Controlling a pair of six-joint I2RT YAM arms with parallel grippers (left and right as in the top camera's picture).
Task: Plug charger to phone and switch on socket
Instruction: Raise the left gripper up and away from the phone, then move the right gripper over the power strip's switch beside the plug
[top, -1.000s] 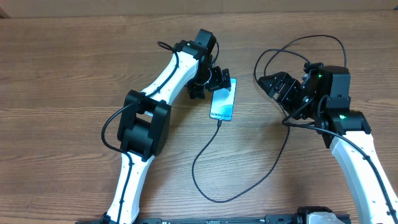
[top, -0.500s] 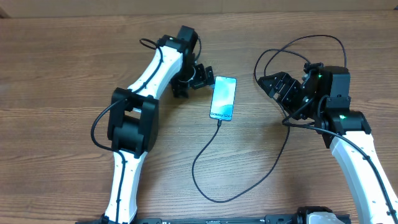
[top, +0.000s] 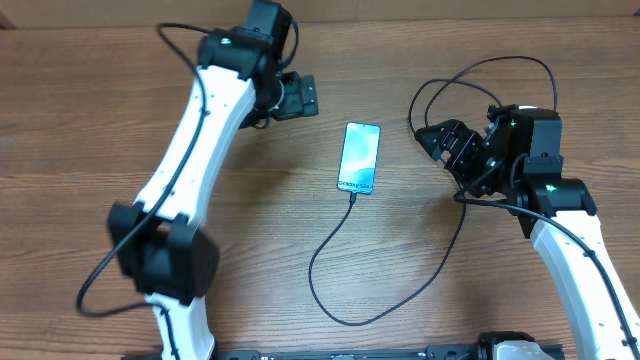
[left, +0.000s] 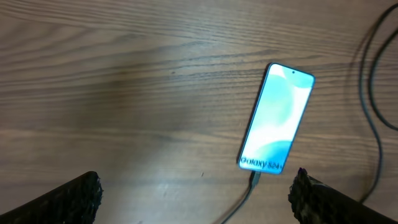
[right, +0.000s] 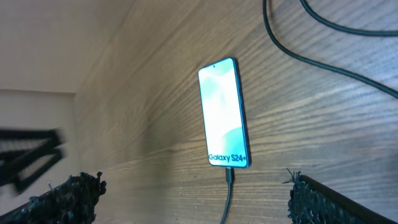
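Observation:
The phone (top: 360, 158) lies flat mid-table with its screen lit. The charger's black connector (top: 353, 196) is in the phone's near end, and its thin black cable (top: 345, 318) loops toward me, then runs right under my right arm. The phone also shows in the left wrist view (left: 277, 118) and the right wrist view (right: 224, 115). My left gripper (top: 298, 98) is open and empty, up and left of the phone (left: 196, 205). My right gripper (top: 440, 140) is open and empty, right of the phone (right: 199, 202). The socket and the charger's plug are out of view.
More black cable (top: 480, 70) loops on the table behind my right gripper; it shows in the right wrist view (right: 323, 37) and at the right edge of the left wrist view (left: 373, 93). The wooden table (top: 100, 150) lies all around.
My left arm has drawn back from the phone's left side, up and to the left toward the far edge. The phone, cable and right arm have not moved.

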